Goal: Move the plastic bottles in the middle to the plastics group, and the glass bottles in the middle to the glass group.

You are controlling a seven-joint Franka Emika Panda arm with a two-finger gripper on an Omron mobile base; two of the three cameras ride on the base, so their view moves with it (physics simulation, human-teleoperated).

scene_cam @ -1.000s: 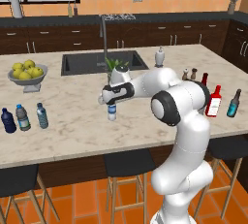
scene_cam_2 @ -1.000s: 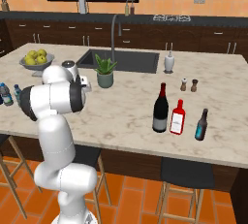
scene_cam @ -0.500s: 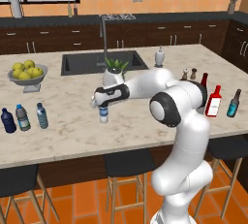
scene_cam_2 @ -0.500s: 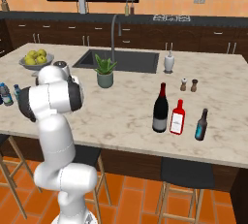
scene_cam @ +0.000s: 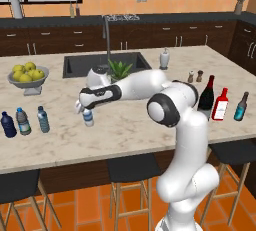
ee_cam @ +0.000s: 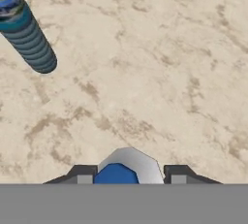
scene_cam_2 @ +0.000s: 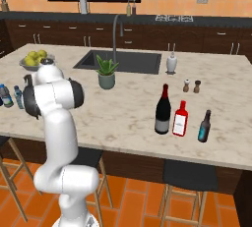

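The marble worktop (scene_cam: 130, 125) carries the wine bottle (scene_cam: 206, 98) already beside the glass pair, while the arm's fingers (scene_cam: 82, 109) sit clamped on the whitish water bottle (scene_cam: 88, 117), upright mid-worktop, apparently heading for the plastics trio (scene_cam: 22, 121) at left.

Wine bottle (scene_cam: 205, 94) left of glass group (scene_cam: 220, 104)

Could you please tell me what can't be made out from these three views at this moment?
- Clear water bottle: the end effector hides its top in the left base view; the hand view's bottom edge cuts its body.
- Contact between finger tips and cap: not visible.
- Plastics group: cut by the right base view's left edge and the arm.
- Wine bottle label: too small to read.
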